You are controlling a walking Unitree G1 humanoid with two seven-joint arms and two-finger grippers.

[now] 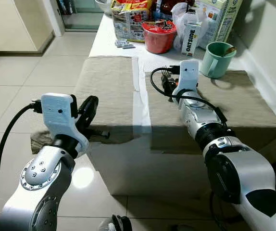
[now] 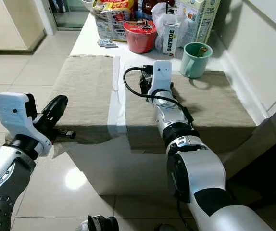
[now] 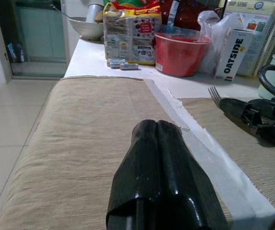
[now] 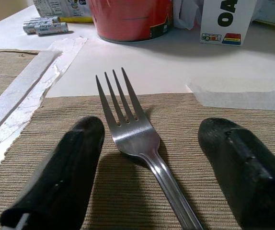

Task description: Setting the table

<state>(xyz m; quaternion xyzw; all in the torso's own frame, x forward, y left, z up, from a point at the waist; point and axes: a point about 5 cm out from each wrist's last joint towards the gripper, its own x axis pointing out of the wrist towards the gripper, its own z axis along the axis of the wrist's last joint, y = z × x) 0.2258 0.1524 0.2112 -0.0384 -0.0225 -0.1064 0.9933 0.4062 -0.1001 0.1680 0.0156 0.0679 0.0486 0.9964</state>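
I'm holding my left gripper [image 1: 91, 111] off the near left corner of the table [image 1: 110, 41], just above the front edge of the left placemat [image 1: 106, 91]; in the left wrist view its two black fingers [image 3: 164, 172] are pressing together with nothing between them. That left placemat is lying bare along the table's left side, its near end drooping over the front edge. A strip of white table is showing between it and the right placemat [image 2: 210, 103].

I'm reaching my right gripper [image 4: 149, 167] over the far left corner of the right placemat. The fingers [image 4: 63, 175] are spreading wide, resting on the fabric on either side of the fork [image 4: 128, 129]. The fork is lying flat on the placemat between them, untouched by either finger, its tines pointing toward the far end of the table and just reaching the placemat's far edge.

Beyond the fork, I'm seeing a red bowl [image 1: 158, 35] with a lid, and an Oatside carton [image 1: 191, 37] beside it. A green mug [image 1: 217, 58] is standing at the far right corner of the right placemat. Food packets [image 1: 131, 19] and a large box [image 1: 222, 17] are crowding the far end of the table, with three small batteries [image 4: 44, 26] lying near the packets.
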